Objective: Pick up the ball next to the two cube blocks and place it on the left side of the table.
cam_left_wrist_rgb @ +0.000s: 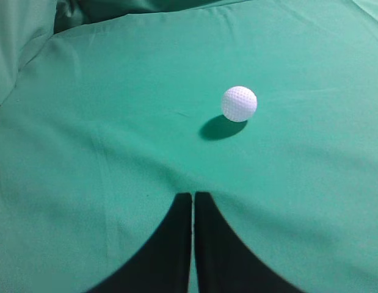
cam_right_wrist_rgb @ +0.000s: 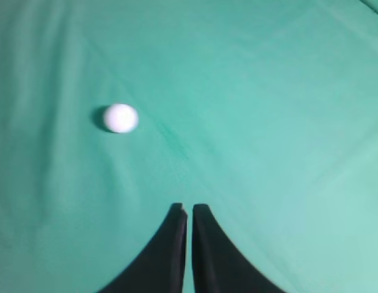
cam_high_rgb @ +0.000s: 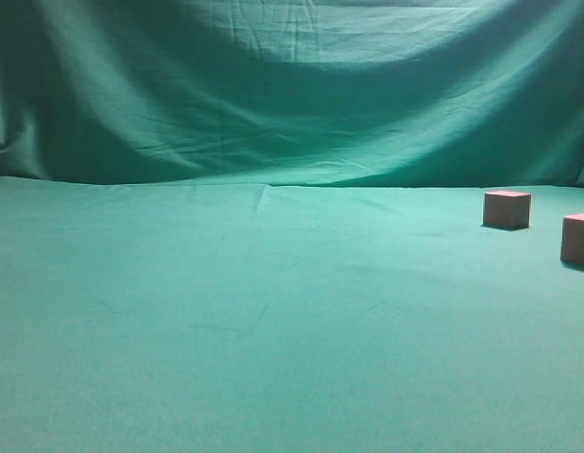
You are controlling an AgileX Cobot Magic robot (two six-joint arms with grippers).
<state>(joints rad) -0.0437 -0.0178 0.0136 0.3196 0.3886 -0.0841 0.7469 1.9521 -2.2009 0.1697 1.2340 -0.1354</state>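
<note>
The white dimpled ball (cam_left_wrist_rgb: pixel 239 103) lies on the green table (cam_left_wrist_rgb: pixel 115 152), ahead and to the right of my left gripper (cam_left_wrist_rgb: pixel 193 195), which is shut and empty. It also shows in the right wrist view (cam_right_wrist_rgb: pixel 121 118), ahead and to the left of my right gripper (cam_right_wrist_rgb: pixel 189 209), which is shut and empty. The two brownish-red cube blocks (cam_high_rgb: pixel 508 209) (cam_high_rgb: pixel 578 238) stand at the right of the exterior view. The ball and both grippers are out of sight in the exterior view.
A draped green backdrop (cam_high_rgb: pixel 292 85) rises behind the table. Folded cloth bunches at the upper left of the left wrist view (cam_left_wrist_rgb: pixel 24 36).
</note>
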